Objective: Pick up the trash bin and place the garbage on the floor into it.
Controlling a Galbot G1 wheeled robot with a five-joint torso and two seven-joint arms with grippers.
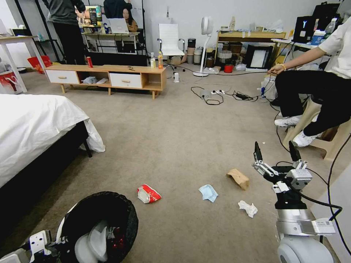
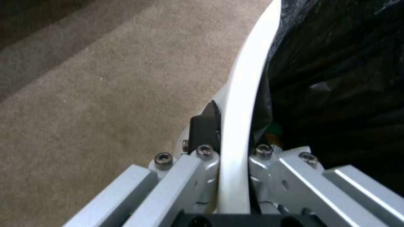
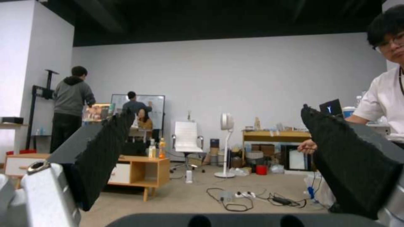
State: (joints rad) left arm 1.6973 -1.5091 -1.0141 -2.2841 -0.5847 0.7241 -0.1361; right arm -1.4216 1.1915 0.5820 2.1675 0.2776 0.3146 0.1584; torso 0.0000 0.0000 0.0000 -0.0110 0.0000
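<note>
Bin position: the trash bin (image 1: 98, 226) hangs low at the robot's left, above the floor (image 1: 175, 146), its bagged mouth open upward to receive litter. The left gripper (image 2: 235, 138) has its jaws clamped across the bin's white rim, one finger outside and one inside against the black liner. The garbage lies ahead on the carpet: snack packet (image 1: 148, 193), blue mask (image 1: 208, 192), paper bag (image 1: 238, 178), tissue (image 1: 248, 208). The right gripper (image 1: 275, 150) is raised beyond the tissue, jaws spread wide and empty, apparently ready to collect.
</note>
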